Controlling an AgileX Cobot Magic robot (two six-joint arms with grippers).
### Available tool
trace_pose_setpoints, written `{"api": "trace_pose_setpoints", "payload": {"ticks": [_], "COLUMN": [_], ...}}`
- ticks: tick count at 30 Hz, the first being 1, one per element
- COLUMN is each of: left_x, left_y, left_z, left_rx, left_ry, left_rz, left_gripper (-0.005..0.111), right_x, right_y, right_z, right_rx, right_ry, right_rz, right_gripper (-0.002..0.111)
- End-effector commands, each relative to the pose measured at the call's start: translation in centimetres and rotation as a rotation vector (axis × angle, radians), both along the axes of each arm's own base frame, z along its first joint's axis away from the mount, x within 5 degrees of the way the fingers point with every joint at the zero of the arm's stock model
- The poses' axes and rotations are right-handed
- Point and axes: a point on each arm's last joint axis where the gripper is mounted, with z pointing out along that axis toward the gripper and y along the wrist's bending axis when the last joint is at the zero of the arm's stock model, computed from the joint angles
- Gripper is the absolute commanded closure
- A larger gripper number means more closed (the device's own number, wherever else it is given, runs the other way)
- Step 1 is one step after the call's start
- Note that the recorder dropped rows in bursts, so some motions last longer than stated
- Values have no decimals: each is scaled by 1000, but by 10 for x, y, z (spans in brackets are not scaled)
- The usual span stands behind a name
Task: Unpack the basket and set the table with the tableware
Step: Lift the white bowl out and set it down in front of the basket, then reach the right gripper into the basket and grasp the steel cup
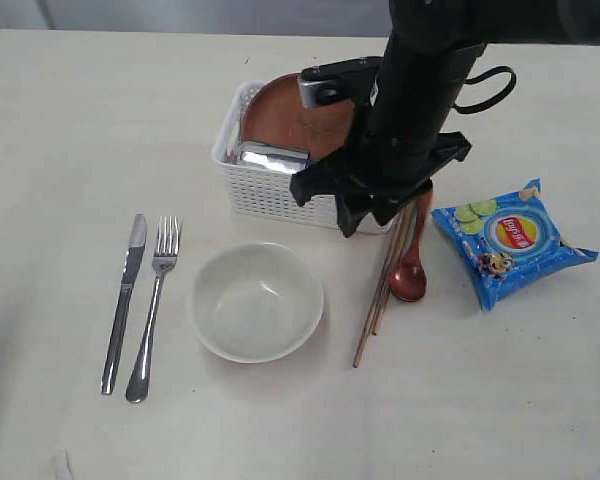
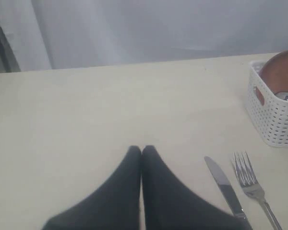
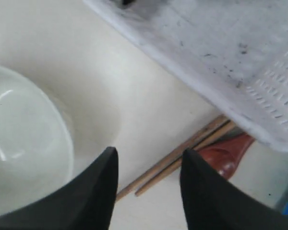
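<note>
Already most of the unpacking looks done. The white basket (image 1: 270,190) stands toward the back of the table (image 1: 70,120) and holds only the brown round plate (image 1: 290,115), leaning on edge, and a steel cup (image 1: 270,157) lying on its side against it. In front of the basket lie the knife (image 1: 125,300) and fork (image 1: 155,300) side by side, then the cream bowl (image 1: 257,300), then the wooden chopsticks (image 1: 378,300) with the reddish-brown spoon (image 1: 410,270) just beside them. By my judgement, plate and cup are what is left to set out.

The right gripper (image 3: 146,158) hangs at the basket's front corner, above the chopsticks, fingers apart with nothing between them. The left gripper (image 2: 141,151) hovers over bare table near the knife, fingers pressed together and empty. A blue chip packet (image 1: 510,240) lies beyond the spoon.
</note>
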Motion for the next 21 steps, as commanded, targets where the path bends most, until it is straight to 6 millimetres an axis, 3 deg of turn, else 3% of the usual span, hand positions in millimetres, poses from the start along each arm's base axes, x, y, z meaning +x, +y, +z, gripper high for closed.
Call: {"api": "trace_pose_setpoints", "payload": {"ticks": [1, 4, 10, 16, 21], "left_x": [0, 0, 0, 0, 0], "left_y": [0, 0, 0, 0, 0], "left_z": [-1, -1, -1, -1, -1], "left_rx": [-1, -1, -1, -3, -3], "left_ry": [0, 0, 0, 0, 0], "left_rz": [1, 1, 1, 1, 1], "left_gripper": [106, 106, 106, 106, 106], "right_x": [3, 12, 33, 64, 75], "right_y": [-4, 1, 8, 5, 19], "right_z": [-20, -25, -25, -35, -34], "right_rx": [-65, -22, 60, 80, 160], "right_ry": [7, -72, -252, -268, -286], "right_rz": [17, 11, -39, -136, -171], "right_gripper": [91, 108, 109, 109, 109]}}
